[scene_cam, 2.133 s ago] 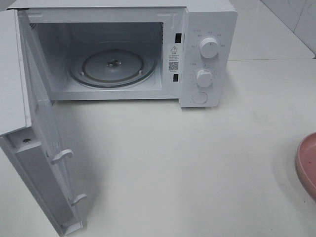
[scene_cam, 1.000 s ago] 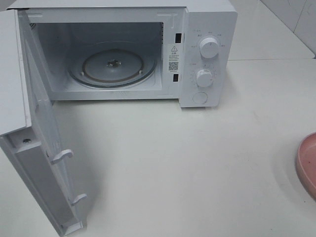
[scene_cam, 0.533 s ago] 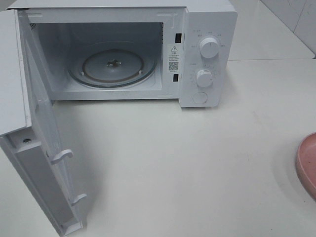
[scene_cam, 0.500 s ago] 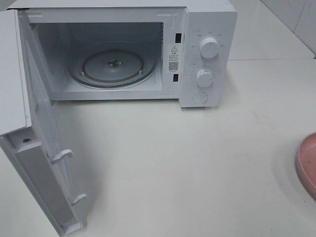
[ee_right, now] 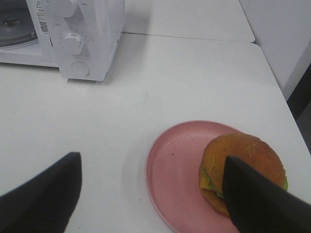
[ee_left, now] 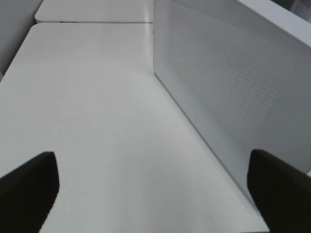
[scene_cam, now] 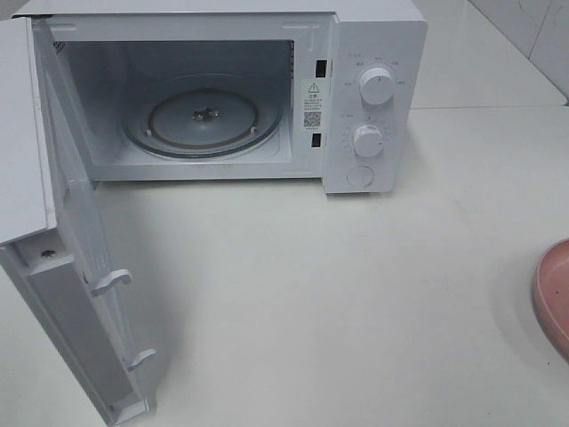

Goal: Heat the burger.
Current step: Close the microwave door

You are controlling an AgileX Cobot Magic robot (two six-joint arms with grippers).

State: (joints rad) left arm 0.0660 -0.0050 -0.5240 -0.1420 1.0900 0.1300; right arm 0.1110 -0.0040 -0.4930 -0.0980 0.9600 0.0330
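Burger (ee_right: 243,167) sits on the pink plate (ee_right: 175,174), well to the control-panel side of the microwave (scene_cam: 373,98), untouched. Right gripper (ee_right: 150,194) hangs over the plate, fingers (ee_right: 257,204) apart, empty. Left gripper (ee_left: 155,189), fingers (ee_left: 29,189) apart, empty, beside the open door (scene_cam: 62,294). Nothing on the table has shifted in the last two seconds. Turntable (scene_cam: 203,120) bare; pickup not yet begun.
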